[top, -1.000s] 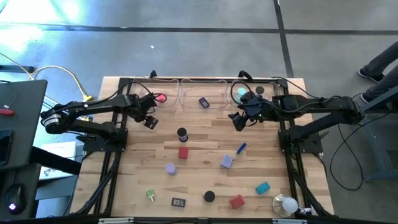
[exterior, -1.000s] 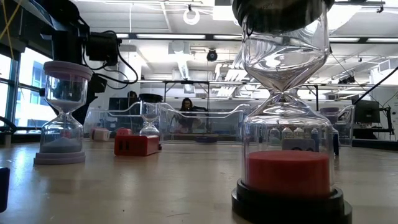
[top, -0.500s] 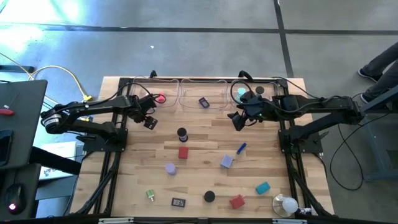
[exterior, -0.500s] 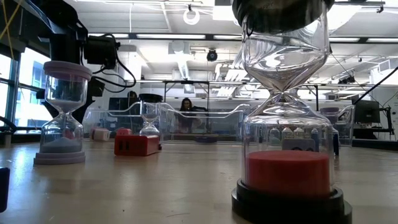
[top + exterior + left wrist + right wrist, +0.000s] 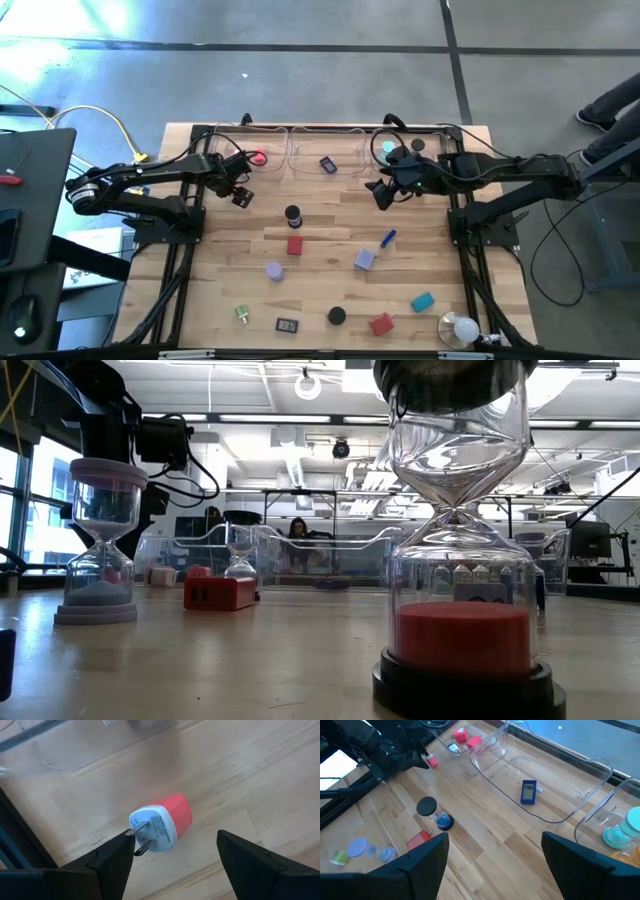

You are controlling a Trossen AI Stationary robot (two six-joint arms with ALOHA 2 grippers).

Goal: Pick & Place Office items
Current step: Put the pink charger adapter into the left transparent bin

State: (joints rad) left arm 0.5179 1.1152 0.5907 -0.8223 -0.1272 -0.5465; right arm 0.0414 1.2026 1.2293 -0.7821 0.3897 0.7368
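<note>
A pink plug block (image 5: pixel 162 822) with a white pronged face lies on the wood at the table's far left. My left gripper (image 5: pixel 174 836) hangs over it, pointing steeply down, open, with one finger on either side of the block. My right gripper (image 5: pixel 495 847) stands open and holds nothing, raised above the table just in front of the trays (image 5: pixel 383 193). Loose on the table are a black-capped hourglass (image 5: pixel 292 214), a red block (image 5: pixel 294 245), a lavender-capped one (image 5: pixel 273 270), a lavender block (image 5: pixel 365 259) and a blue stick (image 5: pixel 388 238).
Three clear trays (image 5: pixel 300 168) line the far edge; they hold red pieces (image 5: pixel 462 735), a blue piece (image 5: pixel 528 791) and a teal cap (image 5: pixel 620 832). Near the front edge lie a teal piece (image 5: pixel 422 301), a red block (image 5: pixel 381 323), a black cap (image 5: pixel 337 316) and a white bulb (image 5: pixel 460 328).
</note>
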